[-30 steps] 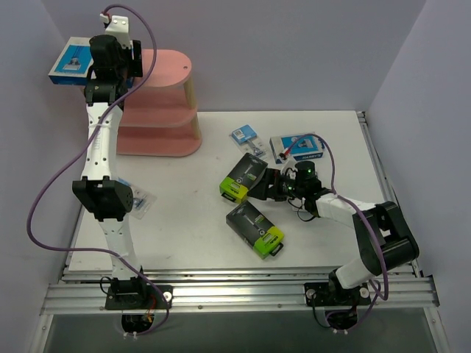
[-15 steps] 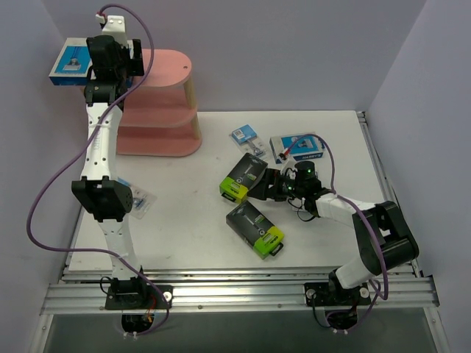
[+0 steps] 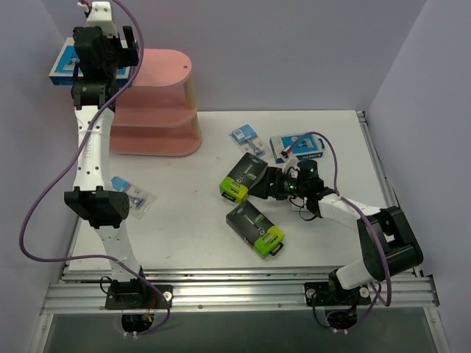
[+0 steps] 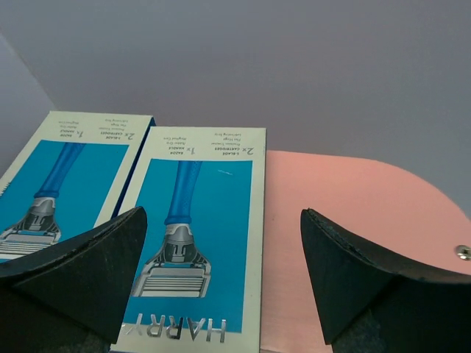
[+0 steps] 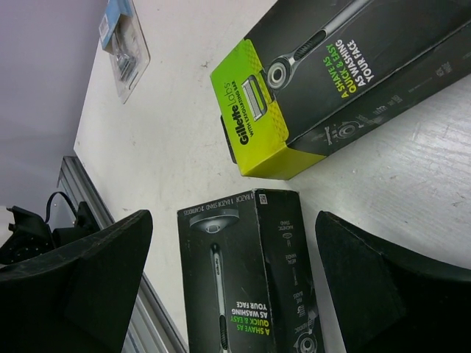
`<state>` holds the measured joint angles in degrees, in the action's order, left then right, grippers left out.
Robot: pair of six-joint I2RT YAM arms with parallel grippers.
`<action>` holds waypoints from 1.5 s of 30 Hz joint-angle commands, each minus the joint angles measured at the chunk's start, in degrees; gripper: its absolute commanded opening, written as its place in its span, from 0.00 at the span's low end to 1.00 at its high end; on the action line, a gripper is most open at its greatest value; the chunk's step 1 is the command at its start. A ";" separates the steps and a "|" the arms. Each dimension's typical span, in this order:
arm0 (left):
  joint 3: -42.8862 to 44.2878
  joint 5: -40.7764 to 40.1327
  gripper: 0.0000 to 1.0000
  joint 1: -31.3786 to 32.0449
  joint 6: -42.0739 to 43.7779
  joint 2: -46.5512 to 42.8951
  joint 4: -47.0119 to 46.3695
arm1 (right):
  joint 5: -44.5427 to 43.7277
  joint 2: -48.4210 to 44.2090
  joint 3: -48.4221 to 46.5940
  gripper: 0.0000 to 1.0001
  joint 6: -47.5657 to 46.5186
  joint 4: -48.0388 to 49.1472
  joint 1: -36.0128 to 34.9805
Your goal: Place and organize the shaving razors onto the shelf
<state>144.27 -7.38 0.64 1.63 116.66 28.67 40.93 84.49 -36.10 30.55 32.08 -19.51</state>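
left fingers [image 3: 104,57]: spread wide, nothing in them, up over the shelf [image 3: 165,66] top | two blue-and-white boxes [image 4: 195,243]: flat, side by side on that pink top board | right fingers [image 3: 268,184]: open too, empty, right by the two black boxes [image 3: 243,178] on the worktop [image 3: 184,235]

**Top external view:** fixed high at the near edge, looking down across the whole table [image 3: 191,220] to the shelf [image 3: 165,66].
**Left wrist view:** close over the shelf's top board, facing the blue-and-white boxes [image 4: 195,220].
**Right wrist view:** low and close, facing the black boxes [image 5: 353,66].
Both regions also appear in the overhead view.
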 commanded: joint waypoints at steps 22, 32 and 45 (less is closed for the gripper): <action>-74.30 6.76 0.94 28.18 -10.42 -46.35 -18.29 | -22.55 -11.98 -13.82 0.90 0.30 -27.23 3.16; -75.97 10.98 0.94 27.66 -15.24 -41.25 -21.72 | -28.09 -5.66 -24.10 0.90 -2.59 -36.38 9.48; -81.25 16.70 0.94 22.38 -26.23 -42.04 -23.75 | -20.72 8.84 -32.01 0.84 1.09 -30.69 29.52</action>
<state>61.84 8.03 23.18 -21.98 75.24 7.70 17.06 90.35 -65.71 29.98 -1.50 7.09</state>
